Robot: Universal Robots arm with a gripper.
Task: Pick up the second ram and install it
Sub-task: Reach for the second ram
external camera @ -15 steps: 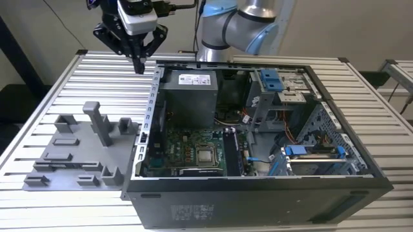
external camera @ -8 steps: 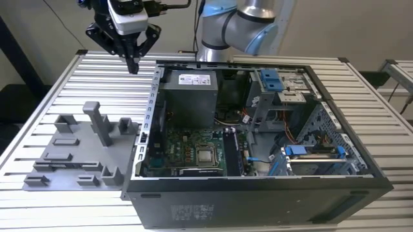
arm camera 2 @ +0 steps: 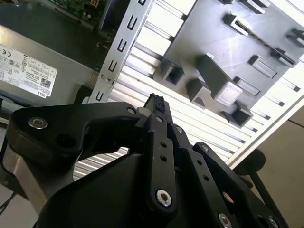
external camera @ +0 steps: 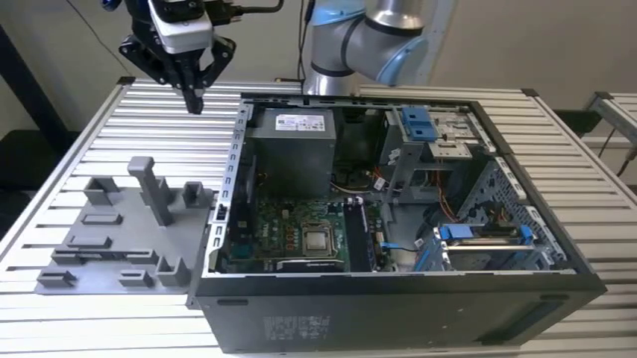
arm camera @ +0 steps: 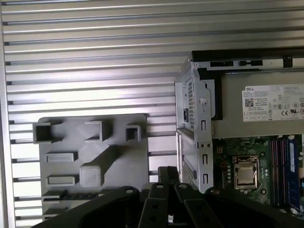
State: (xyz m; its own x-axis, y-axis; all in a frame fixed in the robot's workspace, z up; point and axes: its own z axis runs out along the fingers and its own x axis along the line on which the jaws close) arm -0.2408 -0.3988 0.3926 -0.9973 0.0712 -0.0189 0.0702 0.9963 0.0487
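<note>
The black linkage of the gripper [arm camera 2: 156,102] is seen closest in both wrist views. Its fingertips [arm camera 2: 153,100] are pressed together and nothing is clamped between them. In the exterior view the gripper [external camera: 196,104] is held above the slatted table [external camera: 80,142], at about 11 o'clock from the open computer case [external camera: 398,313] and 12 o'clock from the grey holder tray [external camera: 124,235]. The tray is set on the table just beside the case wall, at its 9 o'clock. Inside the case, the motherboard [external camera: 264,224] is laid at 6 o'clock from the power supply [external camera: 289,153]. In the first wrist view the second ram [arm camera: 292,178] is seen seated on edge in a holder of the grey tray, apart from a like stick [arm camera: 279,166] in the case. In the exterior view only the stick in the case is found at 3 o'clock from the processor socket [external camera: 318,240], well apart from the gripper.
</note>
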